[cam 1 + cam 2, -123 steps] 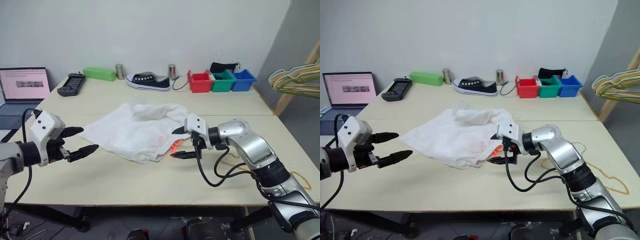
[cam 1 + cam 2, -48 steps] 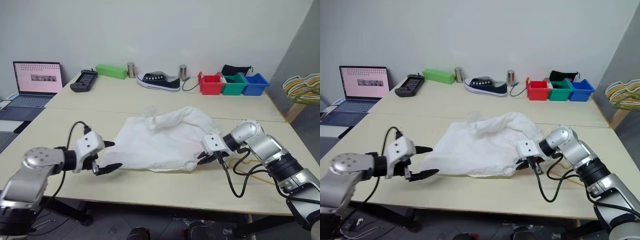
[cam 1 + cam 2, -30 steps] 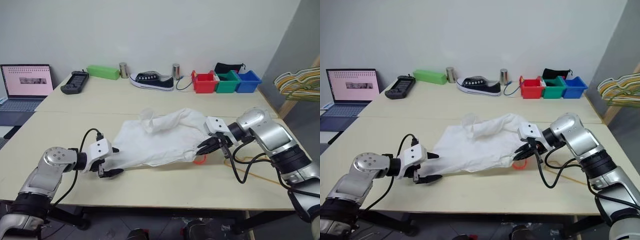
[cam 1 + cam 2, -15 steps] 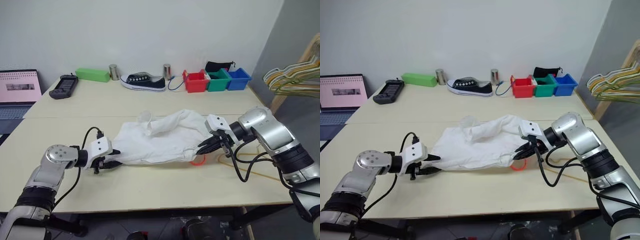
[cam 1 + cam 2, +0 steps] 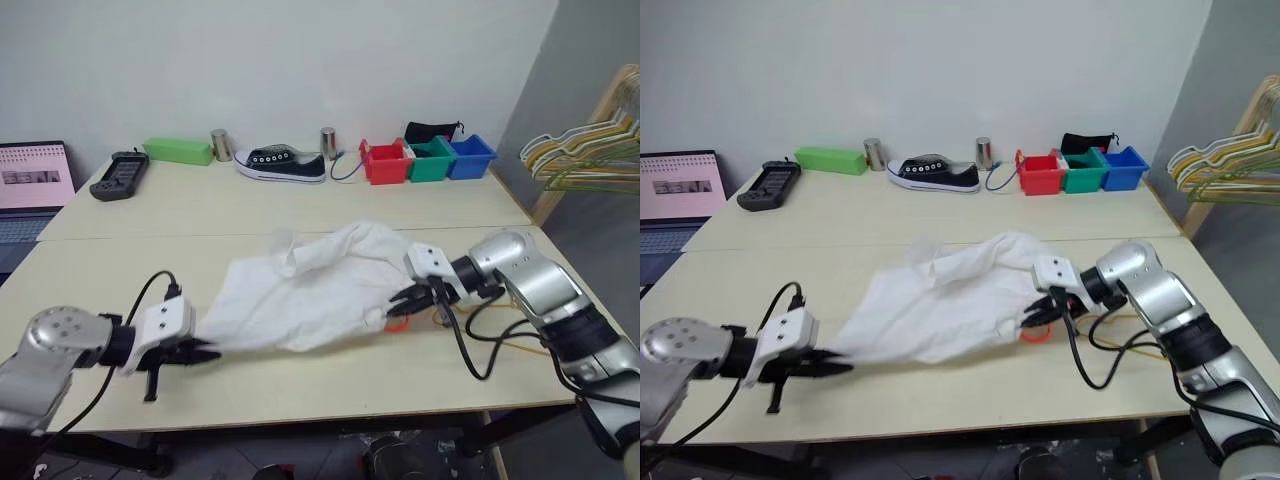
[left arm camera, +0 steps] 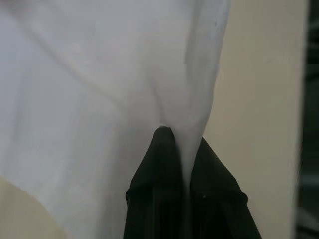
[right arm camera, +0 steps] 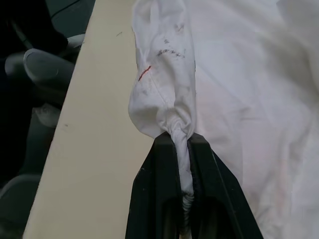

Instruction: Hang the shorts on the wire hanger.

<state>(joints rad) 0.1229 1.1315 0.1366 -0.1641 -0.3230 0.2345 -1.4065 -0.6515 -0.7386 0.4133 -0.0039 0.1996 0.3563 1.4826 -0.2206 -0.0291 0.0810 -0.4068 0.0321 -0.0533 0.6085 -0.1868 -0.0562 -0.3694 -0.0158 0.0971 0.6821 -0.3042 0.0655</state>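
Pale wooden table [image 5: 300,385], two tops butted together, seam running left to right behind the cloth. Plain white wall behind.

The shorts [image 5: 300,290] are stretched out across the near half of the table, between the two arms. Left gripper [image 5: 200,352] is clamped on the left corner of the fabric near the front edge; the left wrist view shows cloth pinched between the black fingers [image 6: 162,164]. Right gripper [image 5: 400,300] is closed on the bunched right edge, with a wad of gathered fabric squeezed between its fingers [image 7: 167,169].

The wire hanger [image 5: 1120,335] lies flat on the table to the right, partly behind the right arm; thin yellow-orange wire, mostly hidden.

Far edge, left to right: laptop [image 5: 30,180], black handset [image 5: 118,172], green block [image 5: 178,151], metal can [image 5: 218,145], black sneaker [image 5: 280,163], second can [image 5: 328,143], red, green and blue bins [image 5: 430,160]. A bunch of pale hangers [image 5: 580,150] hangs off a wooden rack at far right.
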